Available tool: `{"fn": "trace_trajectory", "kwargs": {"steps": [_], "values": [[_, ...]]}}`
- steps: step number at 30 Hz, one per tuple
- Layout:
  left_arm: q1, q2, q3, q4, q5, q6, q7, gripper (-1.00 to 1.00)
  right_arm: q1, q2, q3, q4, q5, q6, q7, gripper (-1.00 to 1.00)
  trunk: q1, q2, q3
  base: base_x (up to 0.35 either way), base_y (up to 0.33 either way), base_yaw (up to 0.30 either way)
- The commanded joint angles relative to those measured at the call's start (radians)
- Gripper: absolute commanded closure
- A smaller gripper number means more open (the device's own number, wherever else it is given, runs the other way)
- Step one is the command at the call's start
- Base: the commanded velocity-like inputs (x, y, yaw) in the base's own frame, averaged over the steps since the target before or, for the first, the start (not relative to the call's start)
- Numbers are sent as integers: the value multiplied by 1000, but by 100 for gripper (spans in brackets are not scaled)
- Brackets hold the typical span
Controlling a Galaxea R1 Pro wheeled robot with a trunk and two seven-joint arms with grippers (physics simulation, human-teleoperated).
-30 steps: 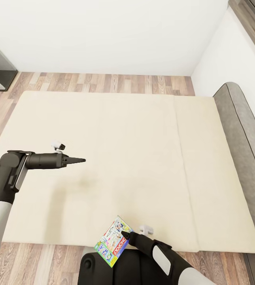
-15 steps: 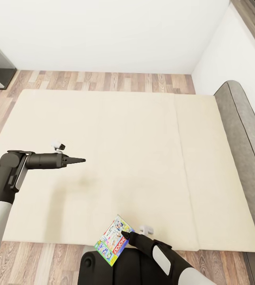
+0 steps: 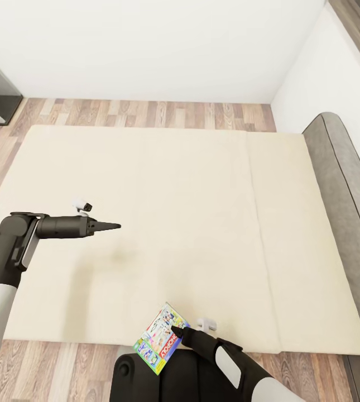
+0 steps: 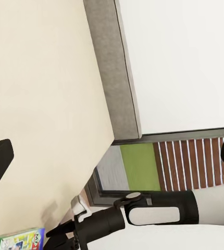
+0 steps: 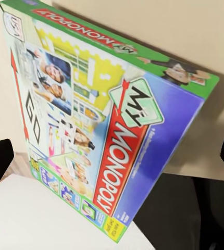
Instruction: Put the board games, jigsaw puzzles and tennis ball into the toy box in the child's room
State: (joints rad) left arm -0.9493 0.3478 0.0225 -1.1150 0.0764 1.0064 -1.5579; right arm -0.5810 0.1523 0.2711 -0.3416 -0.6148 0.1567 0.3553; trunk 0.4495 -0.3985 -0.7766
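Your right claw (image 3: pixel 175 330) hung open over the board game (image 3: pixel 160 339), still on the bed's near edge, not yet lifted; your left claw (image 3: pixel 113 226) hung wide open, empty, over the mattress.

Head camera high above the bed (image 3: pixel 202 223); wrist cameras close in (shared: mattress edge, board game (image 5: pixel 107 125)).

Cloth, card and wood-plank surfaces

The bed (image 3: pixel 202 223) looks like matt beige cloth with a grey fabric headboard (image 3: pixel 350 184); the board game (image 5: pixel 101 130) is glossy printed card; the floor (image 3: pixel 146 114) shows wood planks.
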Motion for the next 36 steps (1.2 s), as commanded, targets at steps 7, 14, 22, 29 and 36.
{"fn": "trace_trajectory", "kwargs": {"steps": [7, 14, 22, 29, 36], "values": [[0, 0, 0, 0, 0, 11, -4, -100, 0, 0, 3, -1, -8, 6, 0, -100, 1, -2, -10, 0, 0, 0], [0, 0, 0, 0, 0, 11, -4, -100, 0, 0, 3, -1, -8, 4, 1, -100, 1, -2, -16, 0, 0, 0], [0, 0, 0, 0, 0, 11, -4, -100, 0, 0, 3, -1, -8, 2, 1, -100, 1, -2, -17, 0, 0, 0], [0, 0, -1, 0, 0, 11, -4, -100, 0, 0, 2, -1, -8, 2, 1, -100, 1, -2, -17, 0, 0, 0], [0, 0, -1, 0, 0, 11, -4, -100, 0, 0, 2, -1, -8, 2, 1, -100, 1, -2, -17, 0, 18, 0]]}}
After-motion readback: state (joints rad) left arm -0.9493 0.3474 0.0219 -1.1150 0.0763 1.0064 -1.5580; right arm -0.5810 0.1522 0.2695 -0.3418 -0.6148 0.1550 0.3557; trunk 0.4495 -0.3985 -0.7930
